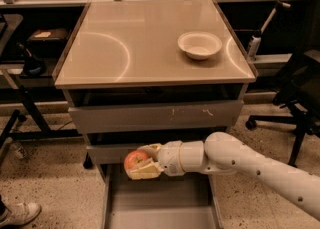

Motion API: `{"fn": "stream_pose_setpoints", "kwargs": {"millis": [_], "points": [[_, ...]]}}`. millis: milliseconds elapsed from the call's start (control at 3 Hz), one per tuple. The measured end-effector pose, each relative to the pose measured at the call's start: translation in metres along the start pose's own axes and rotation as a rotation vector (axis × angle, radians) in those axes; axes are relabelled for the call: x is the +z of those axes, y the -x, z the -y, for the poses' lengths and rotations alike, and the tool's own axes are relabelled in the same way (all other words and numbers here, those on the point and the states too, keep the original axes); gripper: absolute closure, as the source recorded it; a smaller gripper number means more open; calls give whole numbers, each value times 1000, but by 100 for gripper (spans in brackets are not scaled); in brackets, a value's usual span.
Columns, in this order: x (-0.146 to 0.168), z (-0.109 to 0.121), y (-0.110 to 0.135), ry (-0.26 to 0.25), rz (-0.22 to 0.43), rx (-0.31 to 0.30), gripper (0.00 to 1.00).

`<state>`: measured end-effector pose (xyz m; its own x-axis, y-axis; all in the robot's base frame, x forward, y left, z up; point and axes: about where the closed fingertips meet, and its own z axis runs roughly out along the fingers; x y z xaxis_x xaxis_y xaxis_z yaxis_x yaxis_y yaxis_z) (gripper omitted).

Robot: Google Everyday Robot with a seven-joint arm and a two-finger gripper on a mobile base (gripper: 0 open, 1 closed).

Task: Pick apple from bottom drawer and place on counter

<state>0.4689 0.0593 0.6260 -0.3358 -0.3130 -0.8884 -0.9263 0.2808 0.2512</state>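
Note:
The apple (135, 159) is red with yellowish patches and sits between the pale fingers of my gripper (140, 163). The gripper is shut on it and holds it above the back left part of the open bottom drawer (160, 208), just in front of the middle drawer's face. My white arm (250, 165) reaches in from the lower right. The drawer's grey floor shows bare below. The counter (130, 43) is the glossy beige top of the cabinet, well above the gripper.
A white bowl (199, 44) stands on the counter's right side. The scratched upper drawer front (155, 115) faces me. A black office chair (300, 88) stands at the right, dark shelving and a stand (25, 73) at the left, a shoe (17, 213) at the bottom left.

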Motion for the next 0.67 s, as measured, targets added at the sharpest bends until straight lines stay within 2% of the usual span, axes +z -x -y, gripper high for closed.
{"fn": "stream_pose_setpoints", "kwargs": {"millis": [333,667], "points": [[-5,-4,12,24,4,0,100],[-21,-13,45,38,14,-28,100]]}}
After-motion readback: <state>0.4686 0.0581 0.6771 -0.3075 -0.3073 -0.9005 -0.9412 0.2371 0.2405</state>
